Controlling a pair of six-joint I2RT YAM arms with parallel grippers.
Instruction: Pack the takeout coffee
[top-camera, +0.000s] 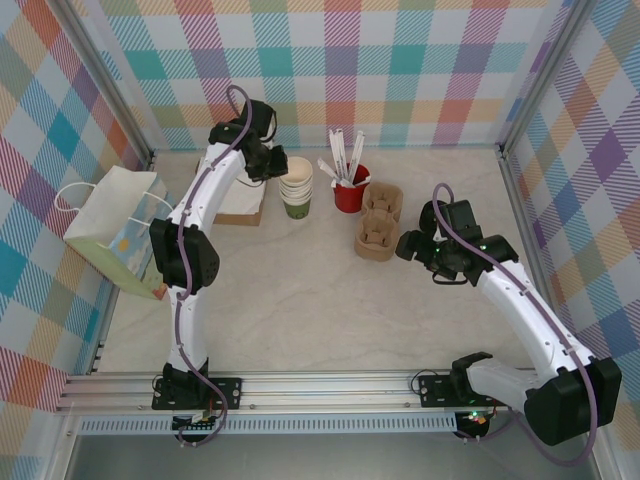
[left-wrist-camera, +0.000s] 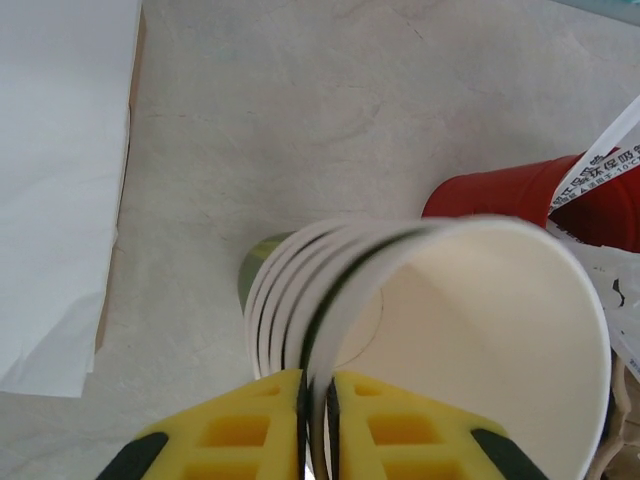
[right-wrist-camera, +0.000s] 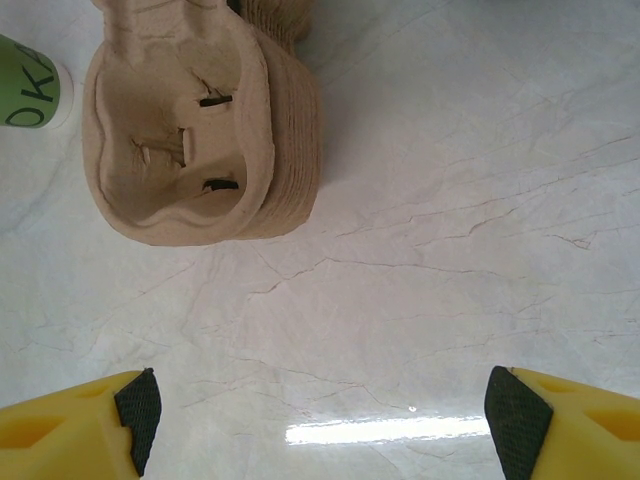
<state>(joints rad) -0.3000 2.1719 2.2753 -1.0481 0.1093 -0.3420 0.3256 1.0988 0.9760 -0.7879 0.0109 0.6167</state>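
The takeout coffee is out of view. A stack of lidless green cups with white rims (top-camera: 296, 185) stands at the back of the table, left of the red holder (top-camera: 350, 192). My left gripper (top-camera: 268, 160) is at the stack's rim. In the left wrist view its yellow fingers (left-wrist-camera: 250, 430) are shut on the wall of the top cup (left-wrist-camera: 470, 330), one finger inside and one outside. That cup looks tilted away from the ones under it. My right gripper (top-camera: 412, 243) hangs open over bare table (right-wrist-camera: 400, 250), just right of the carriers, with nothing between its fingers.
A stack of brown pulp cup carriers (top-camera: 378, 222) (right-wrist-camera: 190, 120) lies right of the red holder, which holds white wrapped sticks (top-camera: 345, 155). A paper bag (top-camera: 115, 230) stands at the left wall. White paper on a brown box (top-camera: 240, 205) lies left of the cups.
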